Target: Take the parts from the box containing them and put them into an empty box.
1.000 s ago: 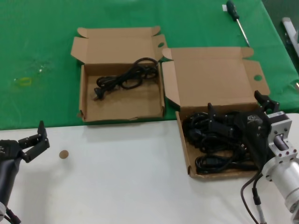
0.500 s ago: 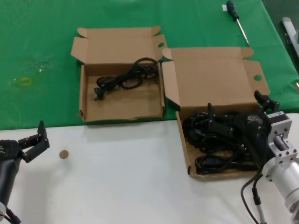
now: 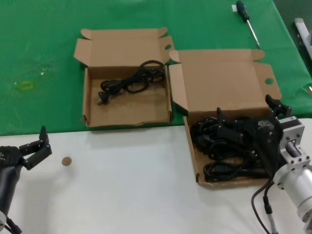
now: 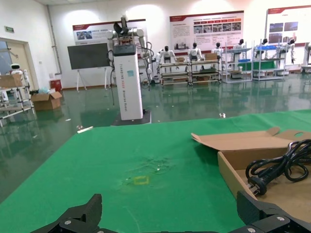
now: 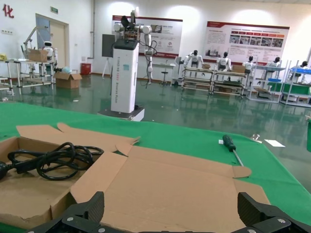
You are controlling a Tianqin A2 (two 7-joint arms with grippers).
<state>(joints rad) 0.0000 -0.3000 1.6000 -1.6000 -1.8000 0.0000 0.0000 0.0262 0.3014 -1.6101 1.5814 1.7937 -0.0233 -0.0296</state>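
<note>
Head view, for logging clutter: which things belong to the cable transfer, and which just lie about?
Job: larger box of black cables; smaller box holding one cable; right hand over the cables.
Lying about: screwdriver; brown disc.

There's a screwdriver (image 3: 247,20) up on the green cloth (image 3: 39,48), plus a small brown disc (image 3: 66,161) on the white table (image 3: 122,195).

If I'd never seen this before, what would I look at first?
Probably the tangle of black cables filling the bigger cardboard box on the right, with the right gripper low over it, jaws wide open. Next, the smaller box to its left on the green cloth, holding one black cable. The left gripper waits open over the white table.
</note>
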